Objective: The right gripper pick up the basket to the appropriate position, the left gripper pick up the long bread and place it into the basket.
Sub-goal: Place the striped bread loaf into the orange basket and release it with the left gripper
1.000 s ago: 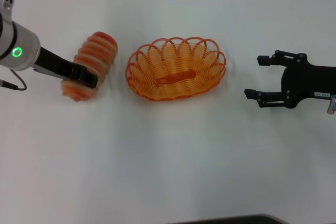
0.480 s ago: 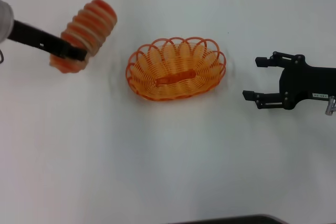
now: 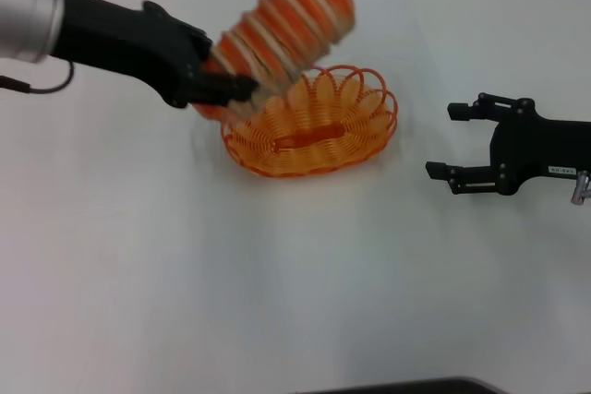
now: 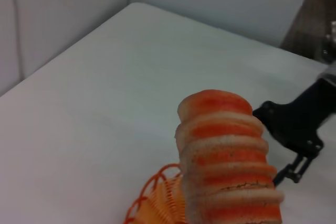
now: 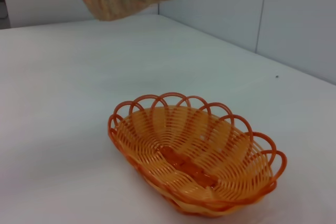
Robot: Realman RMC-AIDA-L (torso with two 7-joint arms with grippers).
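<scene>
The long bread is hanging tilted above the basket's left rim, gripped at its lower end by the left gripper, whose fingers are clamping it. The basket is sitting empty on the white table. The right gripper is hovering right of the basket, fingers spread and holding nothing.

Lab test bench: bare white table, plain white panel walls, toy bread and basket as props.
</scene>
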